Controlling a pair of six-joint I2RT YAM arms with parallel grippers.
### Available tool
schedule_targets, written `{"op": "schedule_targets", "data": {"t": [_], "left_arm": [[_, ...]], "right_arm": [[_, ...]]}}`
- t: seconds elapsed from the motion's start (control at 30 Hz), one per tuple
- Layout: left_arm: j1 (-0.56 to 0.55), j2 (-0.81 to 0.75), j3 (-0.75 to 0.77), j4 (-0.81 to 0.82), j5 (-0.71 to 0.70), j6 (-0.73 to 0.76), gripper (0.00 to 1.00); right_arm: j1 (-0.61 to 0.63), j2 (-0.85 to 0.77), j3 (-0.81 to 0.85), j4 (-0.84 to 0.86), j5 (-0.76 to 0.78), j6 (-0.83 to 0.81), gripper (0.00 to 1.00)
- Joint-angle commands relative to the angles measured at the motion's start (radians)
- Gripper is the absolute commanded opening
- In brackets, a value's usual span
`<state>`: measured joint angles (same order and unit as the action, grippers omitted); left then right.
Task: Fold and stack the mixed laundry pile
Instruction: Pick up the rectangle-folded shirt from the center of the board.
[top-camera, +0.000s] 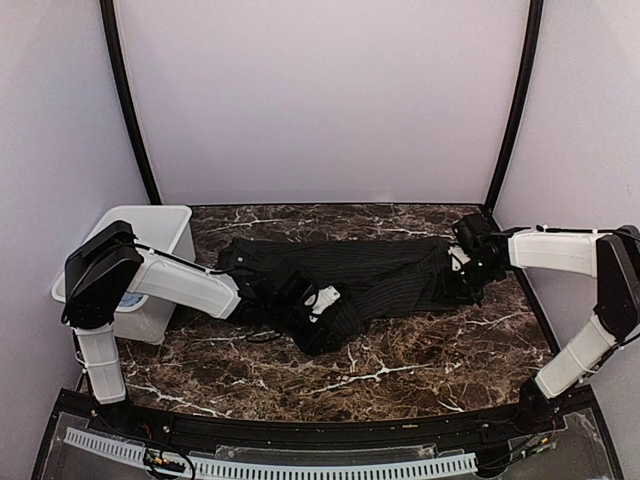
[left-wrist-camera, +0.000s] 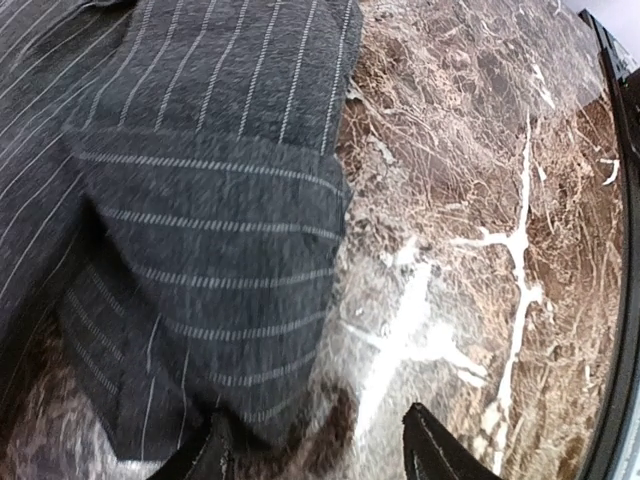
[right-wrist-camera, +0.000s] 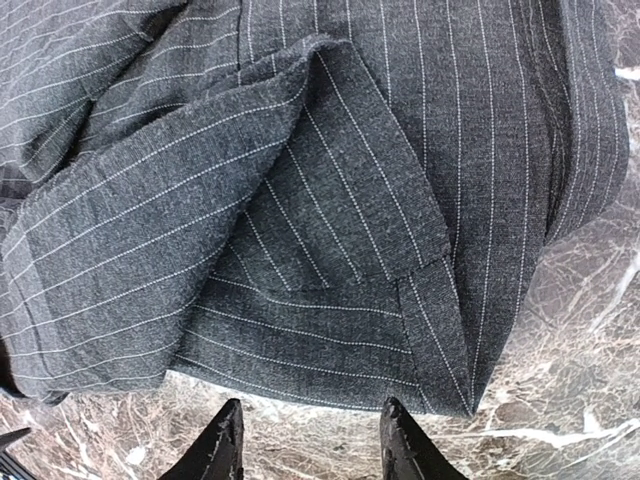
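Two hands, both parted and both empty, are what you have at the black pinstriped shirt (top-camera: 390, 272). The shirt lies stretched across the middle of the counter (top-camera: 400, 370), running from 9 o'clock to 3 o'clock in the top view. It is fairly flat on its right half and bunched into a darker lump at its 7 o'clock corner.

Your left hand (top-camera: 320, 299) sits over that lump. Its wrist camera shows the jaws well apart, low over the counter, with a doubled-over flap of cloth filling the 9 to 12 o'clock part of the view. The flap's lowest corner comes close to the jaw at 7 o'clock, but nothing is pinched and bare marble shows between the two tips.

Your right hand (top-camera: 465, 262) is at the shirt's 3 o'clock end. Its wrist camera shows the jaws partly spread with marble between them. The shirt's hemmed edge lies just beyond the tips at 12 o'clock, with a pleat folded back on the cloth. It grips nothing.

At the counter's 9 o'clock edge, beside your left arm, stands the white bin (top-camera: 165, 225).
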<state>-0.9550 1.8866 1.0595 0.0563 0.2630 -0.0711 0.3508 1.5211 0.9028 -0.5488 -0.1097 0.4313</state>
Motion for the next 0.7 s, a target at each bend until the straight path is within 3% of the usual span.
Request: {"op": "schedule_targets", "data": {"t": [0.0, 0.1, 0.17, 0.2, 0.27, 0.53, 0.67], "left_arm": [[-0.018, 0.042, 0.043, 0.068, -0.012, 0.078, 0.57], [-0.028, 0.089, 0.06, 0.056, -0.049, 0.119, 0.51], [-0.032, 0.099, 0.083, -0.002, -0.064, 0.137, 0.32], [-0.034, 0.096, 0.094, -0.037, -0.064, 0.145, 0.18], [-0.045, 0.071, 0.101, -0.11, -0.048, 0.167, 0.03], [-0.074, -0.153, 0.115, -0.255, 0.168, 0.146, 0.0], [-0.071, -0.191, 0.174, -0.317, 0.232, 0.136, 0.0]], "right_arm": [[0.001, -0.034, 0.018, 0.009, 0.0, -0.002, 0.45], [0.0, -0.042, 0.018, 0.009, -0.001, -0.011, 0.45], [0.0, -0.044, 0.017, 0.01, 0.001, -0.012, 0.46], [0.0, -0.042, 0.019, 0.012, 0.001, -0.013, 0.46], [0.0, -0.039, 0.019, 0.015, 0.005, -0.014, 0.46], [-0.004, -0.024, 0.028, 0.029, 0.007, -0.018, 0.46], [-0.011, -0.02, 0.029, 0.03, 0.005, -0.025, 0.47]]}}
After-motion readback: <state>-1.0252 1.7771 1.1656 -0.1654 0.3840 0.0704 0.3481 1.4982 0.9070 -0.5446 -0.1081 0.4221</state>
